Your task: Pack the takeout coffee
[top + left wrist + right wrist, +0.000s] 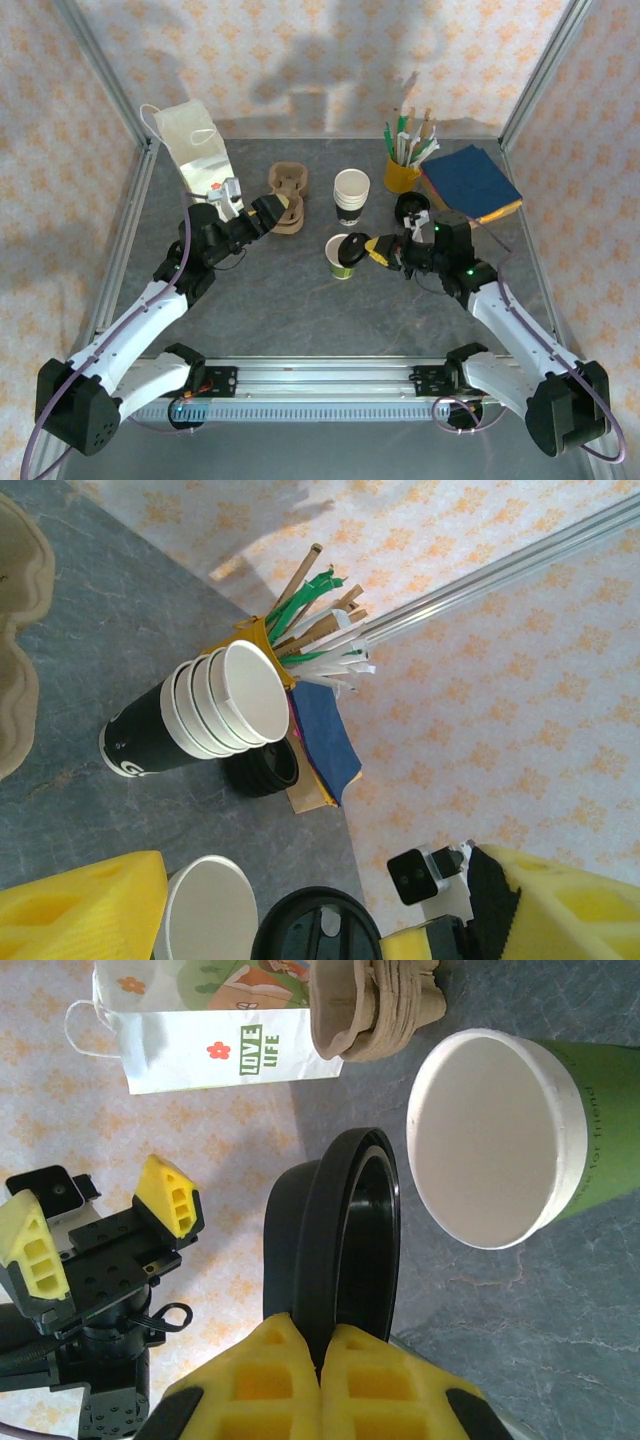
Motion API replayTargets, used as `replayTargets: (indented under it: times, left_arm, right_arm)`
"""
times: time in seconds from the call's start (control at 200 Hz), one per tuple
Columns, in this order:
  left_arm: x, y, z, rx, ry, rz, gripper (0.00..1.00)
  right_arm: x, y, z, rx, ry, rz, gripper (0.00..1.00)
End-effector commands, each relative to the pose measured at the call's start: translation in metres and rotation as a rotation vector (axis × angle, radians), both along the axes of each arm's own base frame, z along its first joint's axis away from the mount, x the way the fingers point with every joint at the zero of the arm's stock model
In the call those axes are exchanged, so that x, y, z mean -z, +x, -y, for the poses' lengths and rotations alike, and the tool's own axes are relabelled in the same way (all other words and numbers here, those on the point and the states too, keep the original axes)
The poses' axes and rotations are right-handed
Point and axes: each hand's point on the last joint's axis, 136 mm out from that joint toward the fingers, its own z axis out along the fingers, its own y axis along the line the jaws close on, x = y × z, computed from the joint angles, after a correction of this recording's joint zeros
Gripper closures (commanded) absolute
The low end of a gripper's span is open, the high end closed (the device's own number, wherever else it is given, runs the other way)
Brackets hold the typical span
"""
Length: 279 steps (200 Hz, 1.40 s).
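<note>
One cup (490,1140) upright, mouth up, lid (330,1240) edge-on pinched in right fingers (270,1380), left fingers (80,905) spread.

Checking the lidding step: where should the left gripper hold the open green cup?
The green cup's side wall below the rim, approached level from the left. It stands upright and lidless, and the right gripper holds the black lid by its rim beside the mouth, so the top should stay free.
</note>
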Motion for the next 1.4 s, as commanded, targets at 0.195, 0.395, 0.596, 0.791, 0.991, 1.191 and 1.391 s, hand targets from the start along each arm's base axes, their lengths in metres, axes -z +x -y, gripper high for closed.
replayTargets:
  times: [0.195,0.395,0.596,0.791,0.991,1.191,1.391]
  left_arm:
    - [0.003,-0.002,0.002,0.007,-0.007,-0.001,0.22]
    - [0.001,-0.002,0.003,0.013,-0.009,0.003,0.22]
    - [0.003,-0.002,0.003,0.013,-0.009,-0.003,0.22]
    - [0.001,0.0,0.004,0.014,-0.009,-0.003,0.22]
    - [0.003,0.002,0.006,0.015,-0.007,-0.009,0.22]
    - [0.006,0.005,0.007,0.016,-0.003,-0.021,0.22]
    - [0.009,0.006,0.008,0.019,0.0,-0.03,0.22]
  right_arm:
    - [0.004,0.01,-0.003,-0.012,0.01,0.044,1.0]
    - [0.02,0.013,-0.001,-0.02,-0.038,0.055,1.0]
    - [0.029,0.015,-0.002,-0.022,-0.043,0.056,1.0]
    - [0.037,0.017,-0.003,-0.026,-0.053,0.047,0.98]
    - [0.041,0.02,-0.002,-0.02,-0.069,0.043,0.89]
    - [0.048,0.024,-0.002,-0.018,-0.092,0.029,0.85]
    - [0.054,0.026,-0.002,-0.021,-0.104,0.02,0.82]
